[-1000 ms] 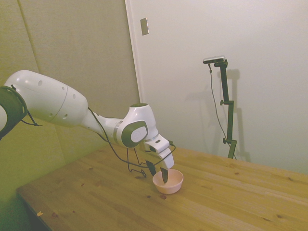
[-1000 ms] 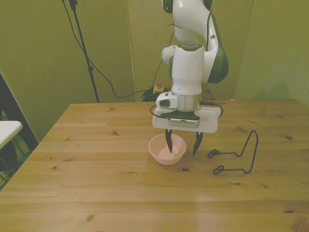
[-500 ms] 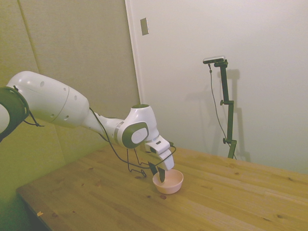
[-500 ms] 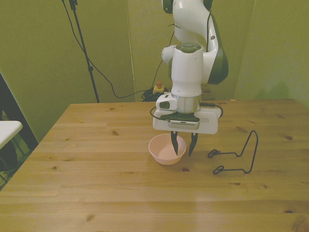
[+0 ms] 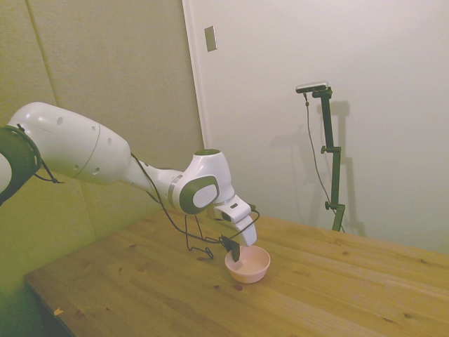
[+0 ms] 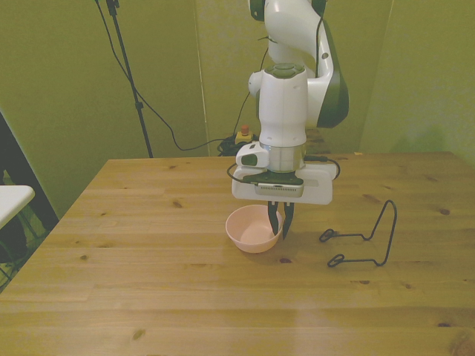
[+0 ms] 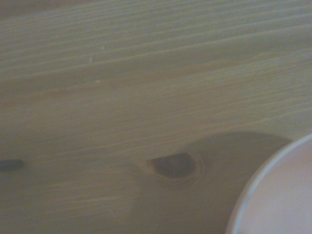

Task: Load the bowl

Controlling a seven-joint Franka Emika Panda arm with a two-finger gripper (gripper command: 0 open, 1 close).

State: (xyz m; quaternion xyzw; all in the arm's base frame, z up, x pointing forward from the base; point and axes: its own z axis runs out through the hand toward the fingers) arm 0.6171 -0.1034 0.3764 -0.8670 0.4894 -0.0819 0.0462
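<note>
The gripper [image 6: 281, 227] has narrowed over the last second: its fingers stood well apart astride the rim of the pink bowl [image 6: 253, 229], and now they stand close together, clamped on the bowl's wall at the front view's right. One finger sits inside the bowl, the other just outside. The bowl rests on the wooden table [image 6: 148, 282], near its middle; it appears to have shifted slightly under the closing fingers. The wire rack [image 6: 366, 239] stands apart at the front view's right, untouched. Judgement: the grasp is made, and the next step is lifting the bowl and carrying it to the rack
</note>
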